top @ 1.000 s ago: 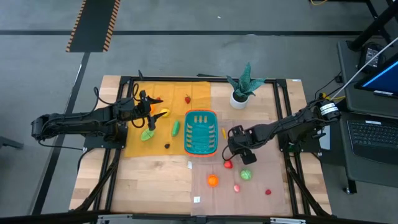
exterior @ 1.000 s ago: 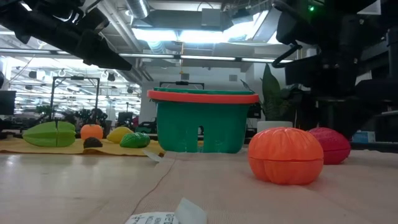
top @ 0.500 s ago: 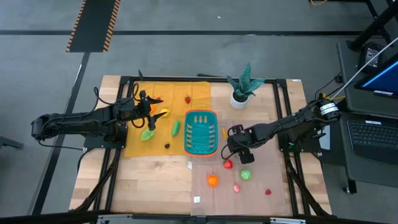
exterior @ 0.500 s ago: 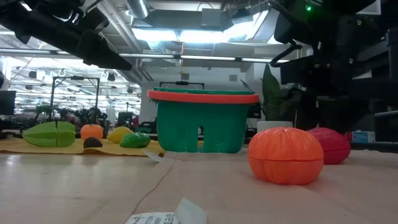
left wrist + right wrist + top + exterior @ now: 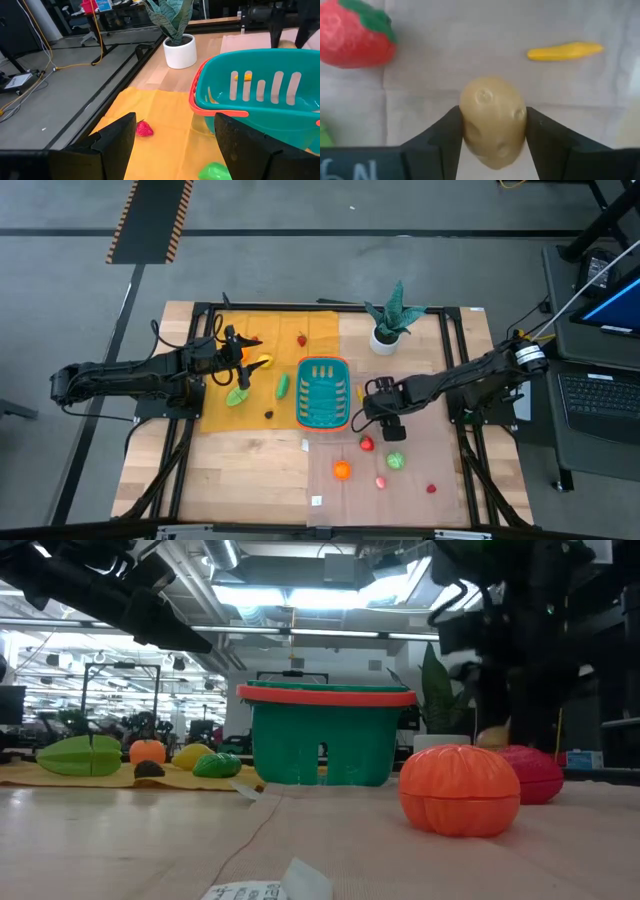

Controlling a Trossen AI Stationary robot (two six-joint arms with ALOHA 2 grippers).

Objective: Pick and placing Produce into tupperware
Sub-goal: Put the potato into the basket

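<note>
The teal tupperware (image 5: 323, 393) with an orange rim stands mid-table. My right gripper (image 5: 381, 408) hangs just right of it, shut on a tan potato (image 5: 492, 120) that also shows in the low view (image 5: 492, 737). Loose produce lies around: a strawberry (image 5: 302, 339), a green star fruit (image 5: 238, 396) and a green piece (image 5: 283, 385) on the yellow mat. A red fruit (image 5: 367, 444), an orange (image 5: 342, 470) and a small yellow piece (image 5: 360, 393) lie on the right. My left gripper (image 5: 175, 150) waits open above the yellow mat, left of the tupperware. My right gripper pinches the potato's two sides (image 5: 465, 117) between its fingers (image 5: 547, 140). The fingers come from above, pointing steeply down. The potato is lifted clear of the table and sticks out past the fingertips.
A potted plant in a white pot (image 5: 388, 330) stands at the far edge, right of the mat. A green piece (image 5: 396, 461), a pink piece (image 5: 381, 482) and a small red one (image 5: 431, 488) lie near the front right. A paper label (image 5: 317, 501) lies near the front edge.
My right gripper has risen off the table beside the tupperware and rolled a little, taking the potato with it. In the low view the potato now shows above the red fruit.
</note>
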